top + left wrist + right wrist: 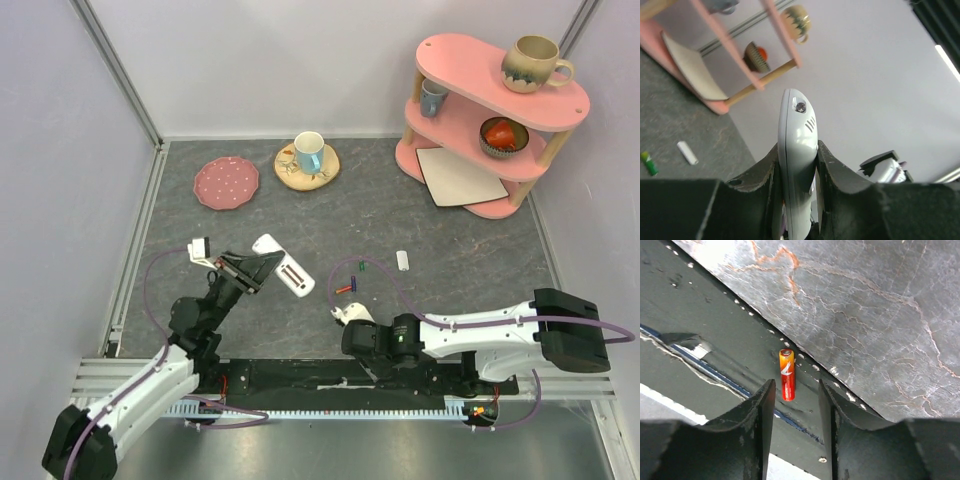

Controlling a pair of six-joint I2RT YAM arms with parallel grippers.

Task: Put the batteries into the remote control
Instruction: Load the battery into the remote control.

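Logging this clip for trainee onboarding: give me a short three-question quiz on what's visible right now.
1. True or false: the left jaws are shut on the remote control.
2. The orange-red battery in the right wrist view is: A) clamped in the right jaws, B) lying loose ahead of the open right jaws, C) seated in the remote control.
3. What stands on the pink shelf's top tier?
Key: 1 true; 2 B; 3 a mug.
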